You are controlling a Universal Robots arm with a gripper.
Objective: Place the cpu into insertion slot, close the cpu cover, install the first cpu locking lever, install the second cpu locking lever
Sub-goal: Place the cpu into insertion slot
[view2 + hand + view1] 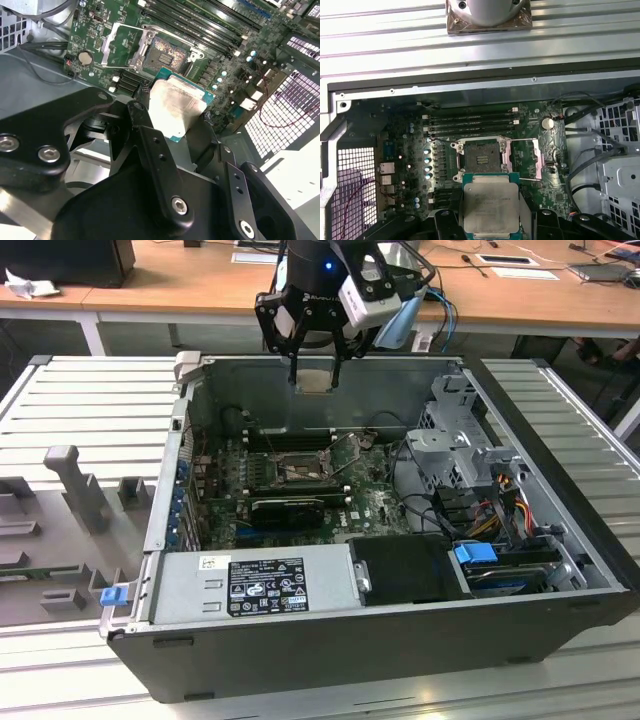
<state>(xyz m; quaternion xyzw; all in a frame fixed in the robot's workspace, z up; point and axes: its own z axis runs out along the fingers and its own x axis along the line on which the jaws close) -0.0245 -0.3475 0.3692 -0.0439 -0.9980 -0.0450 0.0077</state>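
I've got exterior view high, well back from gripper (316,378), angled down into open case (400,650). First wrist view rides beside gripper, facing down past cpu (490,207) onto insertion slot (481,159), fairly near. Second wrist view on gripper's other side, closer, tilted across finger links. All three share insertion slot; both wrist views share cpu.

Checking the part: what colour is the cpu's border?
The cpu has a teal-green border; first wrist view.
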